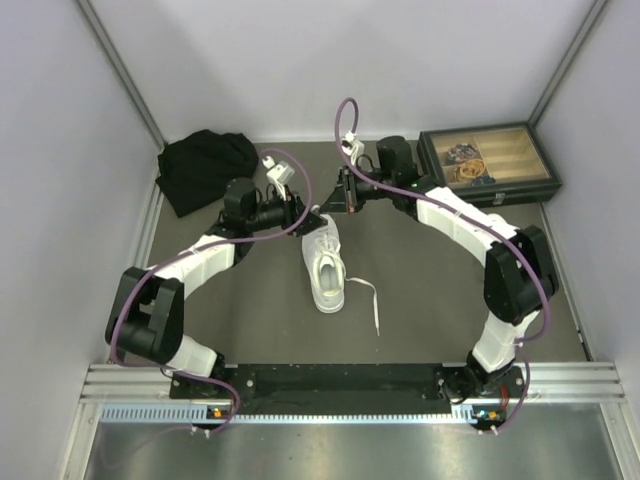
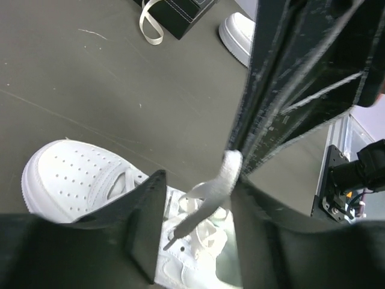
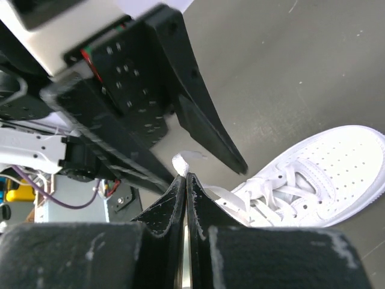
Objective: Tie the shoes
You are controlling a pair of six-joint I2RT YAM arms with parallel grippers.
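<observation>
Nearest, bolted side by side at the front edge of the dark table (image 1: 430, 300), the two arm bases. A little farther in, lying loose on the tabletop just right of the shoe, one thin white lace tail (image 1: 373, 305). Beside it, mid-table and between the two arms, the white sneaker (image 1: 326, 270), resting flat on its sole, lengthwise near to far, perforated toe cap plain in both wrist views. Over the far end of the sneaker, both grippers almost tip to tip. Left gripper (image 2: 198, 186) extended from the left with jaws parted, a black finger (image 2: 144, 223) on either side of a raised lace (image 2: 210, 189) passing through the gap. Right gripper (image 3: 183, 176) extended from the right with jaws pressed fully together, pinching the end of that same lace, the white tip curling out just above the closed pair. From the pinch, strand slanting down to the eyelets of the sneaker, held up off the tongue. Farther back on the left, near the back wall, a crumpled black cloth bundle (image 1: 205, 165), well apart from the sneaker. At the far right corner, a dark rectangular box (image 1: 490, 165) with a wooden compartment tray inside, contents of its left compartment too small to identify.
</observation>
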